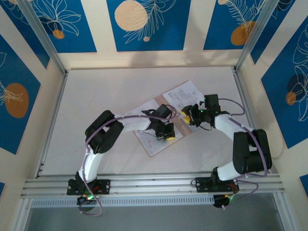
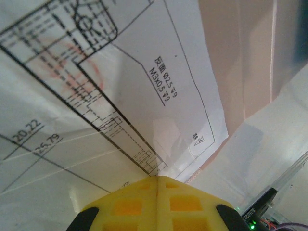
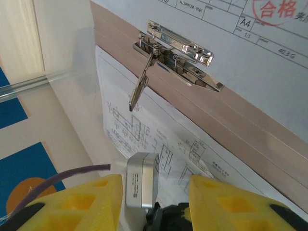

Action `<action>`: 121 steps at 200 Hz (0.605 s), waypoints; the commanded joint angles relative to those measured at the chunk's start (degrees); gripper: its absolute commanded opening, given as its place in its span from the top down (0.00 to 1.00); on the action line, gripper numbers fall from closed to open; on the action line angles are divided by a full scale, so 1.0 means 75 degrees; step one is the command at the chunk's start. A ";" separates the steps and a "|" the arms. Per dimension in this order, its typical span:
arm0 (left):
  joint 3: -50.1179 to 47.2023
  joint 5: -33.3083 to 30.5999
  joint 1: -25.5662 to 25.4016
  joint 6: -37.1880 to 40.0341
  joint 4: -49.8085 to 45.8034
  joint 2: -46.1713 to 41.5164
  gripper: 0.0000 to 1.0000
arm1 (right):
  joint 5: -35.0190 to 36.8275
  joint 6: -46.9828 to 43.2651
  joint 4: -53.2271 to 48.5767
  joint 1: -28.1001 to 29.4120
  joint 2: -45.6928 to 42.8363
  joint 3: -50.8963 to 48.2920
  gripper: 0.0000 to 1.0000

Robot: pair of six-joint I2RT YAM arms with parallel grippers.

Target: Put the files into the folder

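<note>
Folder: lies open and flat mid-tabletop, tan spine strip running across the right wrist view, a metal clip fixed on it with its lever raised.
Files: 1 printed sheet lies on the far leaf beyond the spine; another lies on the near leaf, its edge near or under the clip.
Left hand: yellow fingers pressed together, holding nothing, tips resting on or just above a drawing sheet.
Right hand: partly open, jaws apart with nothing between them; the small silver block beyond them is part of the other arm.
Step in hand: probably clamping the sheets.
Doing it well: keep the left hand pinning the paper, square the edges under the clip, then press the lever straight down.
</note>
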 commanded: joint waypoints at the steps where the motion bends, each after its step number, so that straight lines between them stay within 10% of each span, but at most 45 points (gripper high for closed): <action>1: 0.0129 -0.0206 -0.0067 0.0228 -0.0400 0.0513 0.97 | -0.0219 0.0206 0.0593 0.0074 0.0480 0.0288 0.60; 121: 0.0274 -0.0265 -0.0049 0.0286 -0.0647 0.0531 0.97 | -0.0098 0.0047 0.0424 0.0451 0.1871 0.1477 0.63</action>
